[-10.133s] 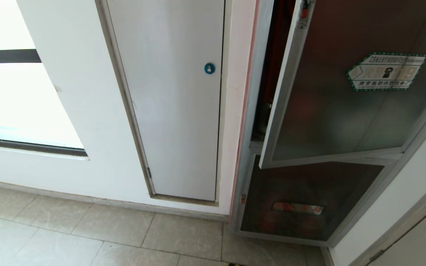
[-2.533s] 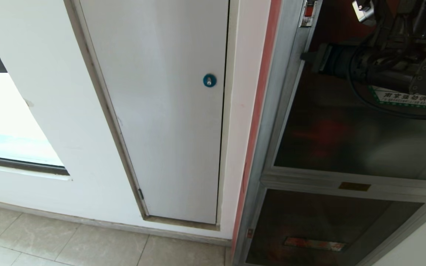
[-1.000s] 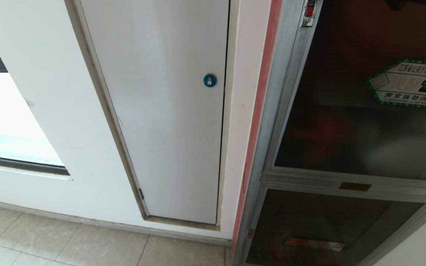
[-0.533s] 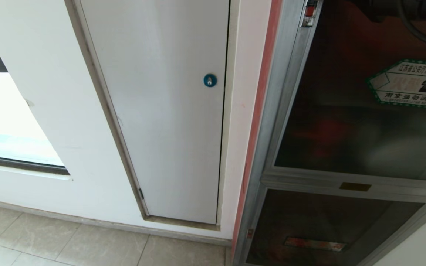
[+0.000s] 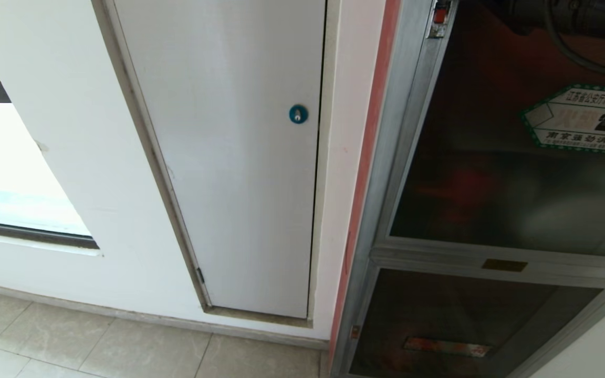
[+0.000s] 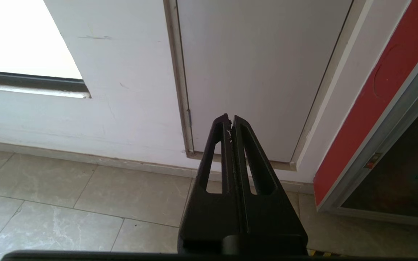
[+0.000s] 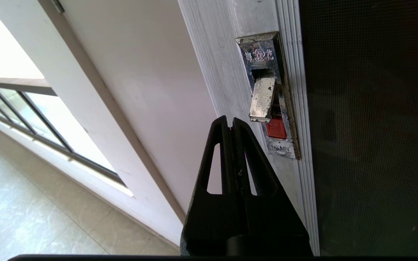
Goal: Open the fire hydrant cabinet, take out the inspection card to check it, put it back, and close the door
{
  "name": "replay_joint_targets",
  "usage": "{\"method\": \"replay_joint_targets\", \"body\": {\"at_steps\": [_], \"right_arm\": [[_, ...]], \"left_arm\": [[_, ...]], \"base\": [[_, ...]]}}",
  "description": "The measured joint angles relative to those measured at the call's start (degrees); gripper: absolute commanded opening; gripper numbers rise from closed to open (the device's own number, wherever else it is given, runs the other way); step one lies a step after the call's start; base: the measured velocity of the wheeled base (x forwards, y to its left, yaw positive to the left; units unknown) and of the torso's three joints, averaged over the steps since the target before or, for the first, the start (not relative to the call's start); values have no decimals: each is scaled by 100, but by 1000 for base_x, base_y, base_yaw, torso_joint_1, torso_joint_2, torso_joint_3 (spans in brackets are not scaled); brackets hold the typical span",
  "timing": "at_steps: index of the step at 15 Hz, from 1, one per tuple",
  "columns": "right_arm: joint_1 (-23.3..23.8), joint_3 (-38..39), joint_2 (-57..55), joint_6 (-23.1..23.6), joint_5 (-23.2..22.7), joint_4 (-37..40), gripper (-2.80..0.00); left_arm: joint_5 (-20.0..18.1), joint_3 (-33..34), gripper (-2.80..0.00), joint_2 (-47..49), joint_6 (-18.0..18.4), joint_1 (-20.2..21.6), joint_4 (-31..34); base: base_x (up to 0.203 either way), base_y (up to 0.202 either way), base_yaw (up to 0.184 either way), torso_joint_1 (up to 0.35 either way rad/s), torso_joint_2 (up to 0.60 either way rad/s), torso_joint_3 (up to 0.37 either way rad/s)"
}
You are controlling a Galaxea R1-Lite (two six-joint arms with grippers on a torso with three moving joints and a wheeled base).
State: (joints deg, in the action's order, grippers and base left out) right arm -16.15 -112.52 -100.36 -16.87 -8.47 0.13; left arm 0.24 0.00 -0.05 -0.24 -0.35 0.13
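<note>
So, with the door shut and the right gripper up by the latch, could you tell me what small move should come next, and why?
Probably nudge the right gripper sideways onto the metal latch lever and press it flat. The door sits flush in its frame, yet the lever stands out above the red tab, and the shut fingertips sit just beside and below it.

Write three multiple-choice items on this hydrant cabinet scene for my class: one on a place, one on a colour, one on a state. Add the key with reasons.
1. Where is the right pincer?
A. By the latch on the door frame
B. On the floor
C. At the window

2. What colour is the round lock on the white panel?
A. Red
B. Blue
C. Yellow

3. How does the door stand?
A. Wide open
B. Removed
C. Shut in its frame

Key: 1 A, its tips sit just beside the metal latch lever. 2 B, a blue disc shows in the head view. 3 C, the glass lies flush within the fire hydrant cabinet frame.
</note>
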Motion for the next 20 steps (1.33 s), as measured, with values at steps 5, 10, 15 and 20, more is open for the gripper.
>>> {"method": "replay_joint_targets", "body": {"at_steps": [5, 10, 15, 20], "right_arm": [[85, -13, -58, -2, 9, -122, -280], [168, -22, -153, -1, 7, -174, -280], [259, -32, -270, 1, -15, -284, -280], [346, -29, -377, -2, -8, -362, -280]], "left_arm": [[0, 0, -280, 0, 0, 0, 0], [0, 0, -280, 0, 0, 0, -2], [0, 0, -280, 0, 0, 0, 0], [0, 0, -280, 0, 0, 0, -2]], "base": [[0, 0, 0, 0, 0, 0], [0, 0, 0, 0, 0, 0], [0, 0, 0, 0, 0, 0], [0, 0, 0, 0, 0, 0]]}}
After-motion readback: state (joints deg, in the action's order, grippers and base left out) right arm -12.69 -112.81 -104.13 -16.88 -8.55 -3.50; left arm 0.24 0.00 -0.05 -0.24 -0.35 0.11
